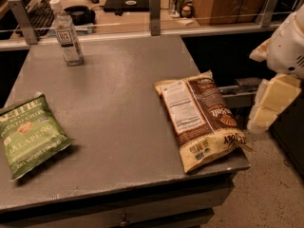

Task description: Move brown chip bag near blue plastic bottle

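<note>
The brown chip bag (pixel 202 120) lies flat at the table's right front corner, its white label panel facing up and its lower end at the table edge. The blue plastic bottle (pixel 66 34), clear with a white cap and white label, stands upright at the far left of the table (pixel 118 94). My gripper (pixel 267 107), cream-coloured, hangs off the table's right side, level with the bag and a short way right of it. It touches nothing and holds nothing.
A green jalapeno chip bag (pixel 29 134) lies at the table's left front. A rail with metal posts (pixel 154 13) runs along the back edge, with a keyboard and desk clutter behind it. A dark ledge (pixel 237 91) and speckled floor lie right of the table.
</note>
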`<state>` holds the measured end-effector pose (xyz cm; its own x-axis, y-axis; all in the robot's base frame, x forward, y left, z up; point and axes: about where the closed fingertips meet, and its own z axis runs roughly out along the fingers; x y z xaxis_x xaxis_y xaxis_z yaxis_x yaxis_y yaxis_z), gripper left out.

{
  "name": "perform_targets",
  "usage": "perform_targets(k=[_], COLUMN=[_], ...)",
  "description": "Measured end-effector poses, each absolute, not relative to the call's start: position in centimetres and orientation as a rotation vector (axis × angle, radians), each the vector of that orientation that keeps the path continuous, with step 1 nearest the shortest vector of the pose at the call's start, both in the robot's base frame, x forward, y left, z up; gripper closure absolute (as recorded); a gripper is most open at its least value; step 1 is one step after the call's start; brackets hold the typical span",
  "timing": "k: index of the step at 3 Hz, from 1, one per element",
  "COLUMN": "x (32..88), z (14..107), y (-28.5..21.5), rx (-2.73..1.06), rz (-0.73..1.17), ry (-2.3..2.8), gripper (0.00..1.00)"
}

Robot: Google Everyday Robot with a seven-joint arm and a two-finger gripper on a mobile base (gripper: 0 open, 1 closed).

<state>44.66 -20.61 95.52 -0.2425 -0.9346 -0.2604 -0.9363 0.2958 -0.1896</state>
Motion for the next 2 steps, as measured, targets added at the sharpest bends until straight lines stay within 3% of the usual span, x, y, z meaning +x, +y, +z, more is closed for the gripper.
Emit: perform_targets(k=[2], x=[46.8], z=[89.3], y=[-16.7], rx=[-1.594], rz=[0.210], ry=[2.309], gripper=[0.00])
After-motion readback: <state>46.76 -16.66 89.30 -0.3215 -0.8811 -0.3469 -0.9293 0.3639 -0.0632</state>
